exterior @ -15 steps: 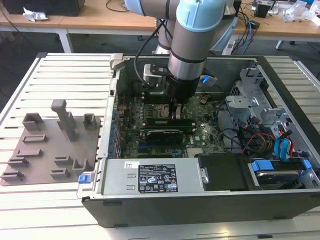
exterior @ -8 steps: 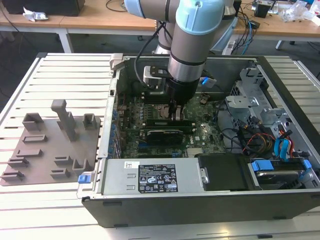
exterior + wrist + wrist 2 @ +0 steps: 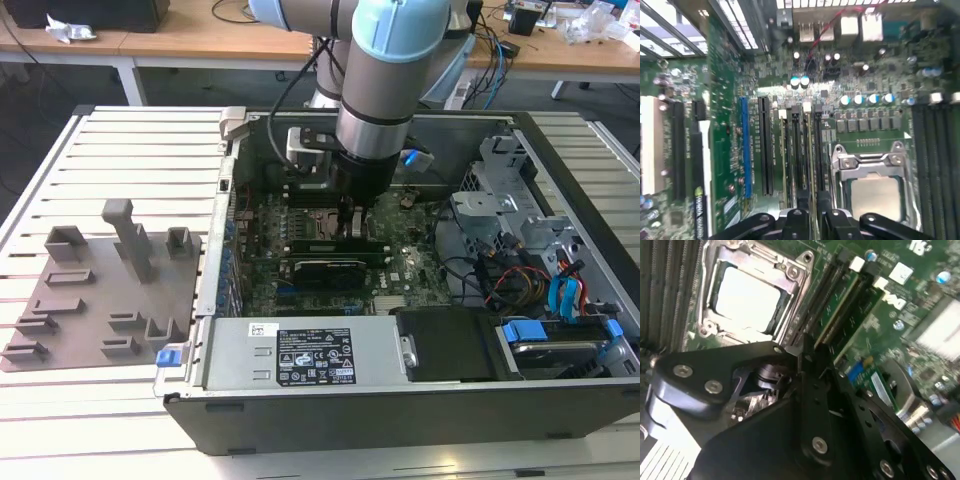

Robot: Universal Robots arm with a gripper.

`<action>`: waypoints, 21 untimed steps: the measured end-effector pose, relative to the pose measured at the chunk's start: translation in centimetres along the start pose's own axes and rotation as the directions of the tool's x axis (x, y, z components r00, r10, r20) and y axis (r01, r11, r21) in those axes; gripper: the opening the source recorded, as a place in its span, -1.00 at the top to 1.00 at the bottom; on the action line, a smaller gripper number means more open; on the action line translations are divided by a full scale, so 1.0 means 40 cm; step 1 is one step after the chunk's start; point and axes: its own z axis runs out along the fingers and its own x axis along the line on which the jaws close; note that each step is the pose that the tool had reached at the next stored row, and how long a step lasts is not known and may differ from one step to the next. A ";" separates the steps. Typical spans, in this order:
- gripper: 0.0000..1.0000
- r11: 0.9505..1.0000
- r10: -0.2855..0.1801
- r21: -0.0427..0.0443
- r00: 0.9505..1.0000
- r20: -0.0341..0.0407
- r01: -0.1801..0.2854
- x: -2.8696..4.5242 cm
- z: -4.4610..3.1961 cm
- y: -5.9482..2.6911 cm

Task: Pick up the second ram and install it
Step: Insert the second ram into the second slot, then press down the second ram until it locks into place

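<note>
The fingers are slightly open, astride the upper edge of the second ram. This slim green stick stands on edge in one of the memory slots just beside the CPU socket, and in the second wrist view its pale top edge runs from the fingertips away toward the white latches at the far end of the slot. In the first wrist view the two fingers sit in line with the long dark slots, with the metal-framed socket right alongside them.

The gripper points straight down onto the motherboard. Its black body is low inside the open computer case, near a black expansion card. Above it the arm stands nearly upright, and its grey wrist and pale blue joint cap rise out of the case.

The case lies on its side on a slatted table, with the power supply along its near wall. A grey parts fixture rests on the table at the exterior view's left, well apart from the gripper.
</note>
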 end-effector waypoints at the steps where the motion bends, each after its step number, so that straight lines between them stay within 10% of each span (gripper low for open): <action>1: 0.57 1.000 0.000 0.000 1.000 0.000 0.000 -0.001 -0.011 0.001; 4: 0.80 1.000 0.000 0.000 1.000 0.000 0.000 -0.021 -0.070 0.006; 12: 0.80 1.000 0.000 0.000 1.000 0.000 0.000 -0.023 -0.083 0.007; 16: 0.80 1.000 0.000 -0.003 1.000 0.000 0.000 -0.029 -0.058 -0.087; 21: 0.80 1.000 0.000 -0.004 1.000 0.000 0.000 -0.026 -0.011 -0.120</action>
